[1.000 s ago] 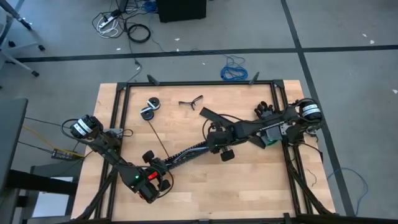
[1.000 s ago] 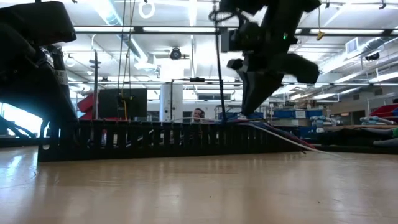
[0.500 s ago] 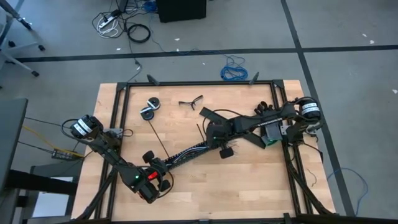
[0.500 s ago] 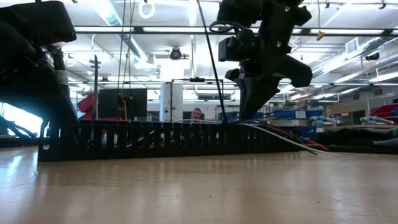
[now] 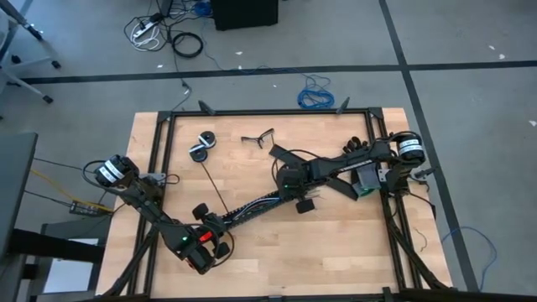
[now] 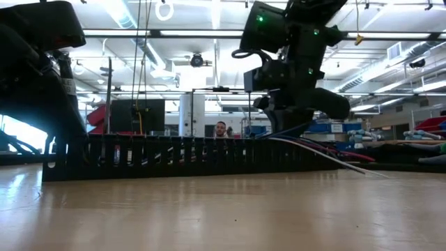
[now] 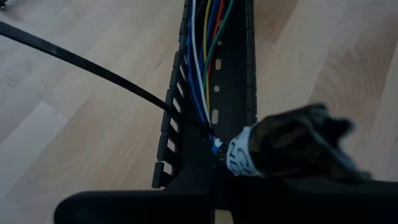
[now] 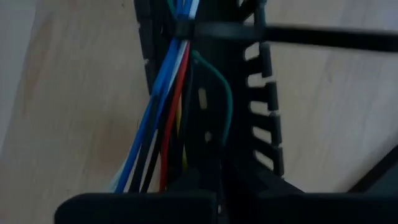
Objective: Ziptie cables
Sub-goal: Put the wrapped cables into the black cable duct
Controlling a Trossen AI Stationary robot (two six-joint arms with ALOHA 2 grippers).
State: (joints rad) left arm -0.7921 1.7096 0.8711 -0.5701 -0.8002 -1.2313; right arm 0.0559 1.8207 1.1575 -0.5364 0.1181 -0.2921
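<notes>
Nearest the front edge of the surface (image 5: 336, 260), the left claw (image 5: 204, 239) is pressed together at one end of the slotted tray (image 5: 252, 208) holding the cables (image 7: 205, 68). Farther along, the right claw (image 5: 294, 186) is pressed together over them. One ziptie (image 8: 224, 30) already rings the bundle; cinching seems unfinished. Its lock is hidden.
</notes>
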